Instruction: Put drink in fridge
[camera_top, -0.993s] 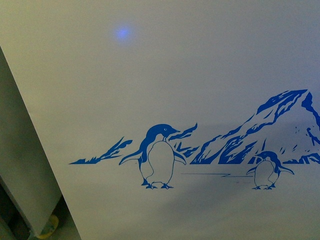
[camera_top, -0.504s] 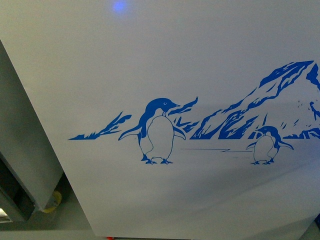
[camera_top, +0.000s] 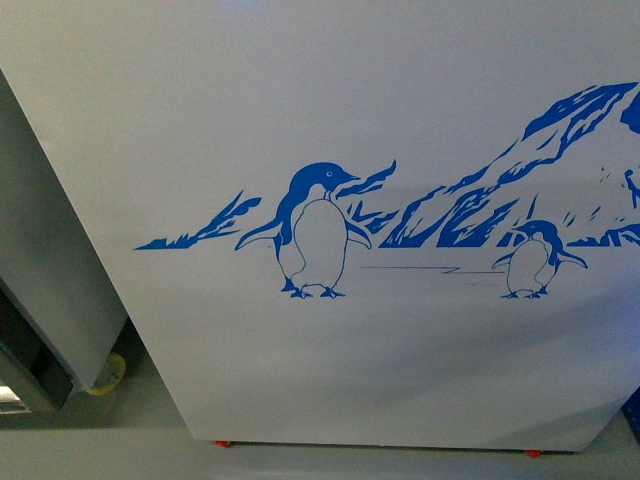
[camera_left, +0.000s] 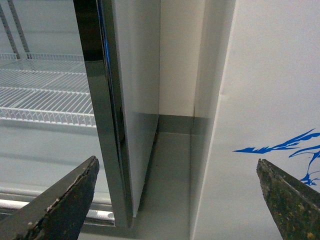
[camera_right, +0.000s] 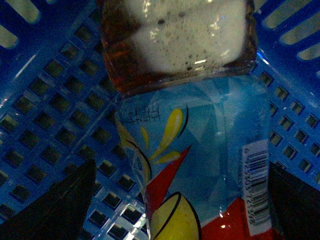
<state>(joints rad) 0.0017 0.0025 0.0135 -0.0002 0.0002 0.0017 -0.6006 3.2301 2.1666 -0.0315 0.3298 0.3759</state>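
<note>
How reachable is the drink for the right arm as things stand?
Probably yes. The right gripper is open and straddles the drink, which lies in the blue basket. Nothing shows between them. Whether either side already touches the bottle cannot be judged.

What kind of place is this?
Probably a small shop, or a mock-up of one: a penguin-decorated chest freezer, a cabinet with wire shelves, and a bottled drink lying in a blue plastic basket.
</note>
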